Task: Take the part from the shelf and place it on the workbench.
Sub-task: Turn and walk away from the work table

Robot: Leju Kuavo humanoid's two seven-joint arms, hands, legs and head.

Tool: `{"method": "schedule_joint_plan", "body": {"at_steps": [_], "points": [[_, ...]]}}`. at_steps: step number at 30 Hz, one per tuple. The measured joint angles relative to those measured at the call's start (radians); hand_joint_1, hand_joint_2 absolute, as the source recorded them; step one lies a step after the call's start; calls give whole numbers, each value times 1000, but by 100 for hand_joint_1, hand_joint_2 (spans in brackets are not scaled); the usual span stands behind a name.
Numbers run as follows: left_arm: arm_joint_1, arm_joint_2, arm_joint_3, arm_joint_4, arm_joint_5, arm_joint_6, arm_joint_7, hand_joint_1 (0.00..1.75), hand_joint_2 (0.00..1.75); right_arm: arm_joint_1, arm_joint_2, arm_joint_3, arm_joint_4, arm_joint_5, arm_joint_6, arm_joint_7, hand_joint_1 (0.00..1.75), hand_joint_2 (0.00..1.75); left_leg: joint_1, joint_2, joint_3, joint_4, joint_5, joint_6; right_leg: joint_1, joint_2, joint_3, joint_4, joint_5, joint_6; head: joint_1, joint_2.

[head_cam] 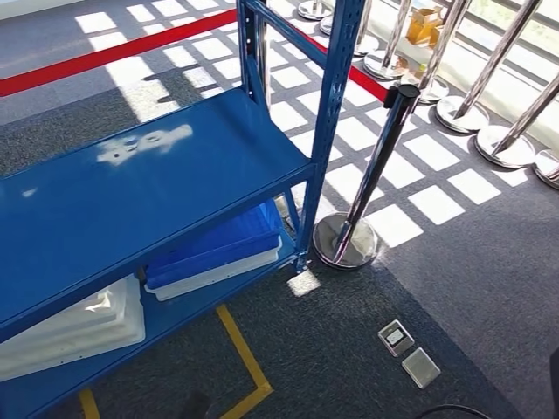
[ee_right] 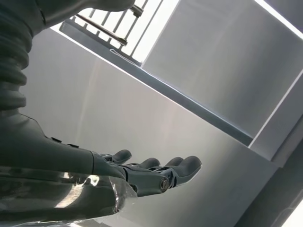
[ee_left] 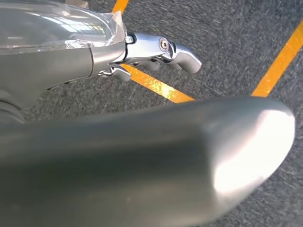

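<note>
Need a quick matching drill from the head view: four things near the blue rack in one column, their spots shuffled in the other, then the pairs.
Things
1. white tray
2. blue trays
3. post base
4. floor plates

Places
A. on the carpet, right of the yellow line
B. lower shelf, on top of a white tray
C. lower shelf, at its left end
D. on the floor, just beside the rack's corner leg

Pairs: 1-C, 2-B, 3-D, 4-A

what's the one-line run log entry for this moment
stage: facing blue metal shelf | left hand: holds nothing | right hand: holds nothing | lower shelf: white plastic tray, blue plastic tray
</note>
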Motion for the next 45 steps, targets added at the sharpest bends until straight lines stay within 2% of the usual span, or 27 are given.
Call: {"method": "schedule_joint_plan", "body": {"at_steps": [2, 3, 4, 5, 7, 9, 11, 13, 15, 17, 18, 19, 20, 22, 24, 25, 27, 29, 32, 33, 34, 35, 38, 40, 42, 44, 45], "points": [[-1, 0, 0, 0, 0, -1, 0, 0, 0, 0, 0, 0, 1, 0, 0, 0, 0, 175, -3, -14, 0, 0, 1, 3, 1, 12, -64, 138, -56, 0, 0, 0], [0, 0, 0, 0, 0, -1, 0, 0, 0, 1, 0, 0, 1, 0, 0, 0, 0, 175, -5, -23, 1, 0, 1, 3, 1, 13, -81, 172, -58, -1, 0, 0], [0, 0, 0, 0, 0, -1, 0, 0, 0, 1, 0, 0, 2, 0, 0, 0, 0, 175, -7, -32, 2, 0, 1, 4, 1, 15, -80, 165, -40, -4, 0, 0], [0, 0, 0, 0, 0, -1, 0, 0, 0, 1, 0, 0, 2, 0, 0, 0, 0, 175, -8, -42, 4, 0, 1, 4, 2, 19, -59, 115, -4, -9, 0, 0], [-2, -1, 0, 0, 0, -1, 0, 0, 0, 0, 0, 0, 2, 1, 0, 0, 0, 175, -10, -61, 5, 1, 1, 3, 6, 47, 5, -30, 67, -22, 0, 0], [-3, -3, 0, 0, 0, -1, 0, 0, 0, -1, 0, 0, 1, 2, 0, 0, 0, 175, -8, -75, 0, 2, 2, -1, 9, 69, 39, -111, 91, -31, -1, 0], [-1, -3, 0, 0, -2, -1, 0, 0, 0, -2, 0, 1, 1, 3, 0, 0, 0, 175, -6, -86, -7, 0, 6, -10, 11, 64, 42, -124, 90, -34, 0, 0], [-1, -2, 0, 0, -3, -1, -1, 0, 0, -3, 0, 3, 0, 4, 0, 0, 0, 175, -7, -78, -14, 14, -8, -19, 6, 48, 45, -136, 97, -42, -2, 0], [-3, -2, 0, 0, -3, -1, -1, 0, 0, -3, 0, 4, 0, 4, 0, 0, 0, 175, -6, -48, -53, 102, -64, -29, 1, 27, 48, -145, 101, -48, -5, 0], [-2, -2, 0, 0, -3, -1, -1, 0, 0, -2, 0, 5, 1, 4, 0, 0, 0, 175, -1, -28, -113, 234, -124, -39, 1, 8, 48, -145, 101, -50, -6, 0], [-2, -2, 0, 0, -3, -1, -1, 0, 0, -2, 1, 5, 1, 4, 0, 0, 0, 175, 2, -24, -131, 273, -133, -43, 1, -1, 48, -144, 100, -49, -6, 0], [-1, -1, 0, 0, -3, -1, -1, 0, 0, -2, 1, 5, 2, 4, 0, 0, 0, 175, 5, -21, -132, 276, -123, -46, 0, -9, 49, -143, 99, -47, -6, 0], [-1, -1, 0, 0, -3, -1, -1, 0, 0, -2, 1, 5, 3, 4, 0, 0, 0, 175, 7, -17, -114, 238, -96, -49, -1, -17, 50, -142, 97, -45, -6, 0], [-1, 0, 0, 0, -3, -1, -1, 0, 0, -2, 1, 5, 3, 4, 0, 0, 0, 175, 9, 12, -45, 101, -31, -52, -1, -28, 54, -137, 90, -35, -6, 0], [-3, 0, 0, 0, -3, -1, -1, 0, 0, -2, 0, 5, 3, 4, 0, 0, 0, 175, 6, 41, -4, 14, -3, -45, 4, -38, 55, -130, 84, -25, -5, 0], [-3, 0, 0, 0, -3, -1, -1, 0, 0, -2, 0, 5, 3, 4, 0, 0, 0, 175, 2, 45, -2, 6, -6, -40, 6, -43, 55, -128, 83, -21, -5, 0], [-1, 0, 0, 0, -3, 0, -1, 0, 0, -2, 0, 6, 3, 4, 0, 0, 0, 175, 1, 30, -6, 5, -3, -26, 4, -54, 57, -127, 79, -14, -4, 0], [-1, 0, 0, 0, -3, 0, -1, 0, 0, -2, 0, 8, 3, 3, 0, 0, 0, 175, 3, 15, -6, 3, 1, -12, -1, -34, 46, -93, 48, -6, -4, 0], [-4, 0, 0, 0, -3, 0, -1, 0, 0, -1, -1, 8, 4, 3, 0, 0, 0, 175, 1, -8, -8, 2, 4, -1, -2, 9, -39, 100, -49, -3, -1, 0], [-3, 0, 1, 0, -3, 0, -1, 0, 0, -1, -1, 8, 4, 3, 0, 0, 0, 175, 0, -17, -7, 2, 4, -1, -2, 12, -66, 155, -64, -4, -1, 0], [-3, 0, 1, 0, -3, 0, -1, 0, 0, -1, -1, 8, 5, 3, 0, 0, 0, 175, -2, -26, -6, 2, 4, 0, -1, 13, -77, 174, -58, -6, -1, 0], [-2, 0, 1, 0, -3, 0, -1, 0, 0, -1, -1, 8, 6, 3, 0, 0, 0, 175, -4, -36, -5, 2, 4, 0, -1, 16, -69, 150, -32, -10, -1, 0], [-4, -2, 1, 0, -3, 0, -1, 0, 0, -1, -1, 8, 6, 3, 0, 0, 0, 175, -7, -66, 0, 3, 4, -1, 3, 52, 16, -45, 72, -29, -2, 0], [-4, -3, 1, 0, -3, 0, -1, 0, 0, -1, -1, 8, 5, 3, 0, 0, 0, 175, -6, -79, -6, 4, 6, -7, 5, 72, 41, -107, 86, -35, -1, 0], [-2, -3, 1, 0, -3, 0, -1, 0, 0, -3, -1, 8, 5, 3, 0, 0, 0, 175, -5, -90, -13, 1, 11, -18, 5, 62, 43, -118, 85, -37, -1, 0], [-1, -2, 1, 0, -3, 0, -1, 0, 0, -3, -1, 8, 5, 3, 0, 0, 0, 175, -8, -77, -23, 19, -7, -27, -1, 46, 44, -129, 90, -43, -3, 0], [-2, -2, 1, 0, -3, 0, -1, 0, 0, -2, 0, 8, 5, 3, 0, 0, 0, 175, -8, -62, -38, 55, -32, -31, -4, 35, 45, -134, 93, -46, -4, 0]]}}
